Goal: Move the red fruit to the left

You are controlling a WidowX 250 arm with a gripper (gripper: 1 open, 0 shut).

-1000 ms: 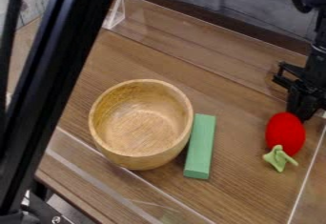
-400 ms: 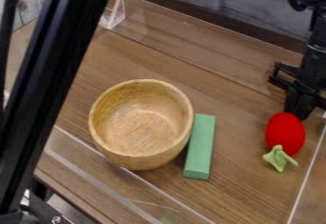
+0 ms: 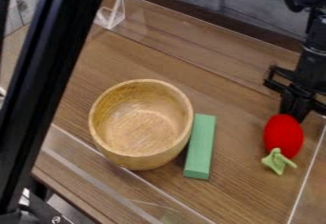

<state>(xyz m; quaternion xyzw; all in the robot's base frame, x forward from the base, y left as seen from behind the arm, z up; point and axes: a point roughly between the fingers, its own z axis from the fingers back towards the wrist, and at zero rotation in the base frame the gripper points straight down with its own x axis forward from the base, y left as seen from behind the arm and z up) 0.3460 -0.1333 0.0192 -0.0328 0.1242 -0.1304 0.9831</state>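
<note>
Bright red fruit (image 3: 283,135) lies with its pale green leafy stem toward the camera (long axis running away); tool (image 3: 295,112) closed at its far end.

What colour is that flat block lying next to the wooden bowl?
Plain green, no pattern; the block shows clearly in the camera view, beside the bowl.

Wooden bowl (image 3: 140,123): pale wood, visible grain, soft sheen. Green block (image 3: 200,146): smooth, matt. Red fruit (image 3: 284,134): smooth, matt red body, light green leafy part. Tabletop (image 3: 192,66): brown wood-grain surface, faintly glossy. Gripper (image 3: 296,112): matt black; metal or plastic cannot be told.
</note>
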